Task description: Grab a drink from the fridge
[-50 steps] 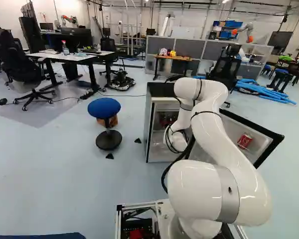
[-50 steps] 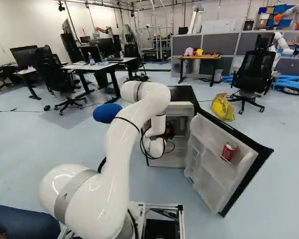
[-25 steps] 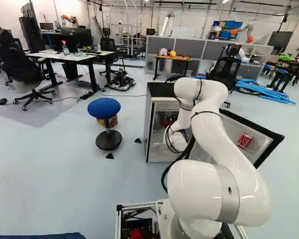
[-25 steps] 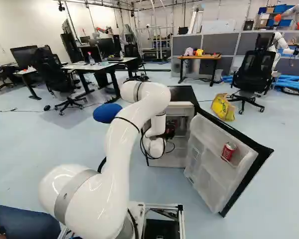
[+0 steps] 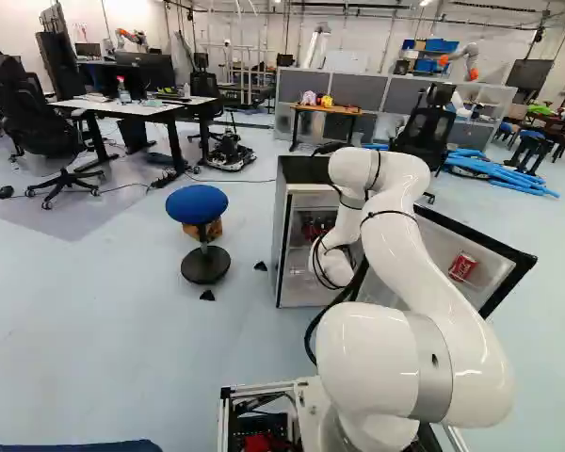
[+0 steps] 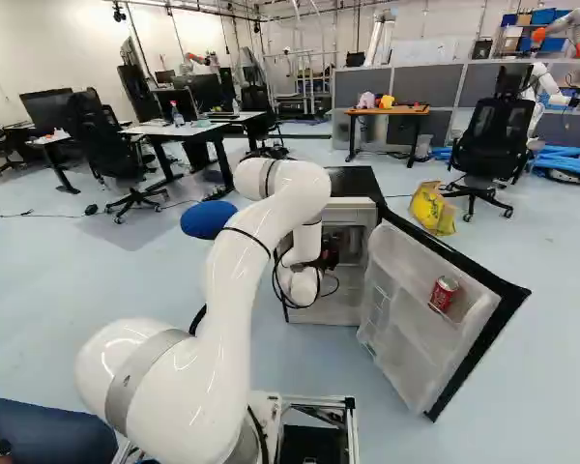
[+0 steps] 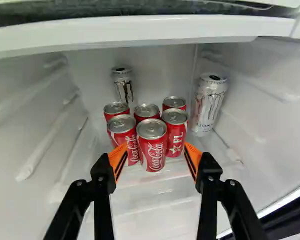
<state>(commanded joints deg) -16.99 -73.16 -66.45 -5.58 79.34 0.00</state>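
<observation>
Fingers [image 7: 192, 159]: spread, one each side of the approach line, nothing gripped. Contact w/ outer cans: can't tell. Target, by my judgement: front red can [image 7: 152, 150], upright, ahead of the fingers & approx. centred betw. them.

Step in hand: final approach. Rec. advance slow & straight, keep can centred, pads at mid-body, then close. Flanking red cans [image 7: 123, 139] [image 7: 175, 134] sit tight behind its shoulders; present spread may catch both. Rec. narrow a bit first, tips just past its sides. Can likely smooth & rigid; an off-centre squeeze could turn it or shove the grp. Lift a little bef. backing out.

Edges: clear shelf [image 7: 157, 207] under/ahead of fingers, so don't dip. White lip [image 7: 140, 31] runs above the cans; keep lift low. Side room fair, though tall silver can [image 7: 209, 104] stands beyond one finger, near the wall. Further in: more red cans [image 7: 174, 103], another silver can [image 7: 122, 84].

Exit: fridge door [image 6: 420, 333] open beside the arm [image 6: 271, 227]; withdraw straight, no swing doorward.
</observation>
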